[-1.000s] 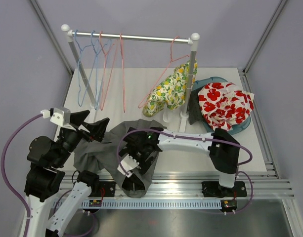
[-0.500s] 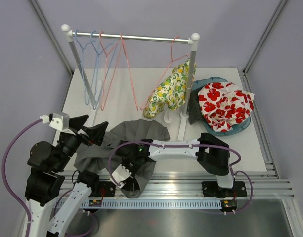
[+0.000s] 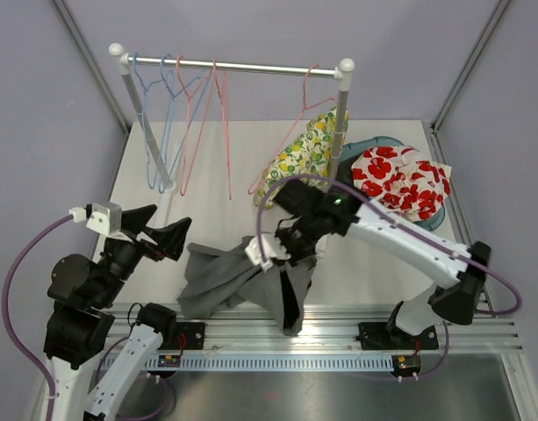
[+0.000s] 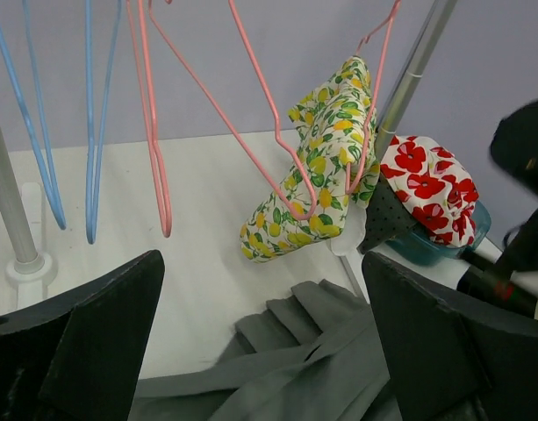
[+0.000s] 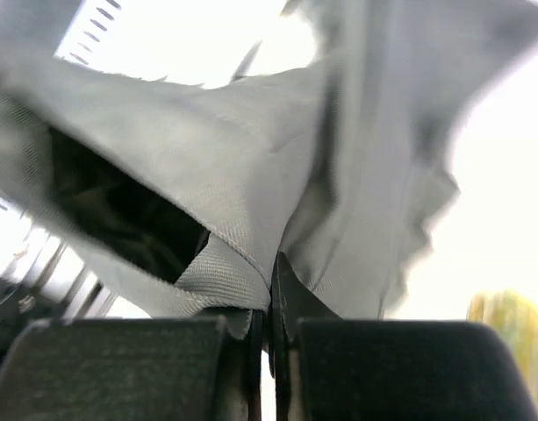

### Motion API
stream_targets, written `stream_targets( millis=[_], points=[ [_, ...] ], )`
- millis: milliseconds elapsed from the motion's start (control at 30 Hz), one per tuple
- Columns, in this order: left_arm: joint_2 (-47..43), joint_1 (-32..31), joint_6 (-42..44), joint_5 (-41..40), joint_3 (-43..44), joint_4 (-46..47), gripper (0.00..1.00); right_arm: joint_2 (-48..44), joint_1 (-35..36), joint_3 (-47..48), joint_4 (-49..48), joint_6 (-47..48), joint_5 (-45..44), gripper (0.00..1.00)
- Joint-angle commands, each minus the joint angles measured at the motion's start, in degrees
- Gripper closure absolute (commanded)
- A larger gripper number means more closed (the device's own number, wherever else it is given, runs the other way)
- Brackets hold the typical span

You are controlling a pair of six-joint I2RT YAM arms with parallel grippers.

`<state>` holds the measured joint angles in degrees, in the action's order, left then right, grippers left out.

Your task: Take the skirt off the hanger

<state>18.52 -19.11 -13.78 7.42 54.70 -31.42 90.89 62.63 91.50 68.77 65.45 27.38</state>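
Note:
The grey skirt (image 3: 238, 279) is off every hanger, bunched at the table's front with one part drawn up. My right gripper (image 3: 282, 250) is shut on a fold of its hem; in the right wrist view the cloth (image 5: 225, 175) is pinched between the closed right gripper (image 5: 270, 303). My left gripper (image 3: 168, 224) stands open, left of the skirt and apart from it. In the left wrist view the left gripper (image 4: 264, 342) has grey skirt folds (image 4: 312, 351) lying below its two wide-apart fingers. Bare pink hangers (image 3: 218, 123) and blue hangers (image 3: 159, 123) hang on the rail (image 3: 233, 66).
A lemon-print garment (image 3: 304, 158) hangs from a pink hanger (image 3: 290, 132) by the rail's right post (image 3: 339, 132). A red-flowered cloth (image 3: 400, 184) fills a teal basket (image 3: 431, 224) at the back right. The metal front rail (image 3: 339, 329) runs along the near edge.
My right gripper closed on the skirt near the front edge, then swung up and to the right, lifting the cloth off the heap. The left arm barely moved. The hangers sway.

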Motion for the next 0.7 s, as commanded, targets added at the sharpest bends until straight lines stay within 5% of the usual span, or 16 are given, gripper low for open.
stream_targets(
  millis=[0, 267, 433, 667],
  points=[
    [0.46, 0.22, 0.51, 0.23, -0.20, 3.38, 0.01, -10.54, -11.08, -2.20, 7.79, -3.29, 4.79, 1.00],
    [2.13, 0.22, 1.65, 0.23, -0.29, 4.88, 0.01, -23.39, -45.12, 6.47, -5.83, -22.46, 3.03, 1.00],
    [2.48, 0.22, 2.44, 0.40, -0.29, 4.88, 0.01, -20.76, -49.71, 21.68, -12.07, -35.03, -7.14, 1.00],
    [1.60, 0.22, 2.97, 0.58, -0.82, 4.97, 0.01, -11.72, -56.38, 34.61, -17.00, -36.71, -22.18, 1.00]
  ],
)
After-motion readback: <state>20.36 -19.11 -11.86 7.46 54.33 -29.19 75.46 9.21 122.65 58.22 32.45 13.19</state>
